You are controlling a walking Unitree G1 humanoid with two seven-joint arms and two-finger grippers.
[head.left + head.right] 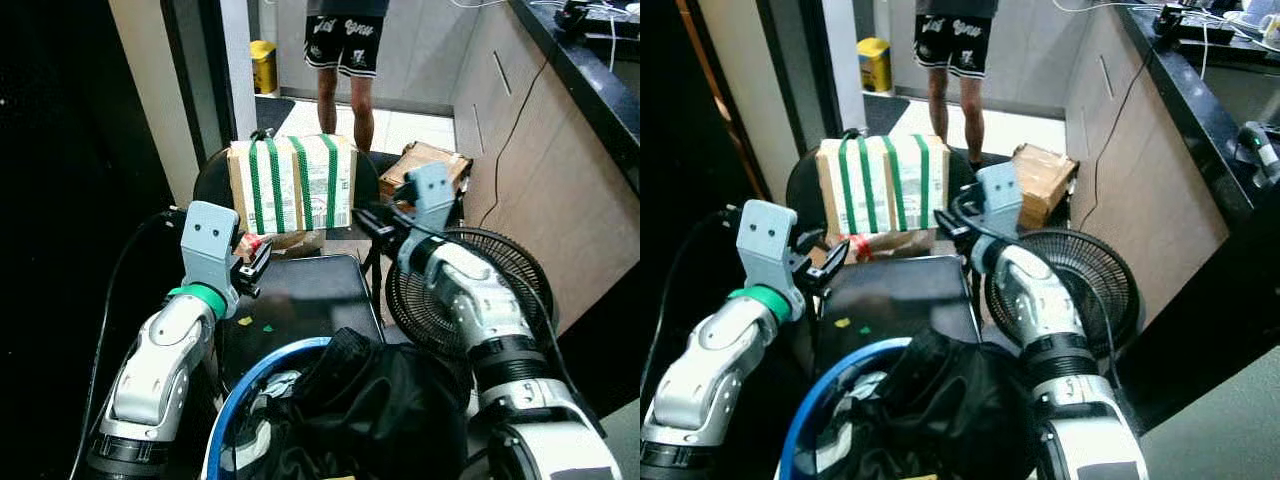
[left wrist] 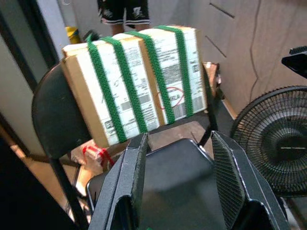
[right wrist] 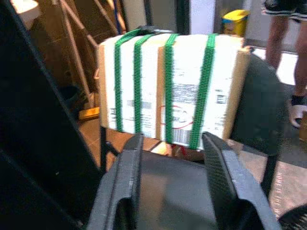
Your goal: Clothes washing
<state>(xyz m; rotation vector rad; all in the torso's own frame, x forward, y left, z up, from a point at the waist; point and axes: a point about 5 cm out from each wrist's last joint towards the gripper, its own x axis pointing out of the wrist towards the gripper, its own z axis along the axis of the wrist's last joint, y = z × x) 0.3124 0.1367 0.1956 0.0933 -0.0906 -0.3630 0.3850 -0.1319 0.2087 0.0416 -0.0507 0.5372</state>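
Two grippers are hovering with fingers apart and gripping nothing: the left gripper (image 1: 252,262) and the right gripper (image 1: 372,222), both raised over a black seat (image 1: 295,295). Just ahead of both is sitting a cardboard box (image 2: 136,81) (bound in green straps) on a dark chair (image 2: 55,120). Below and behind the grippers, dark clothes (image 1: 375,405) are lying heaped in a blue-rimmed basket (image 1: 235,395). Head views are showing a person's legs (image 1: 340,95) beyond; beside the right gripper a fan (image 1: 1080,280) is standing.
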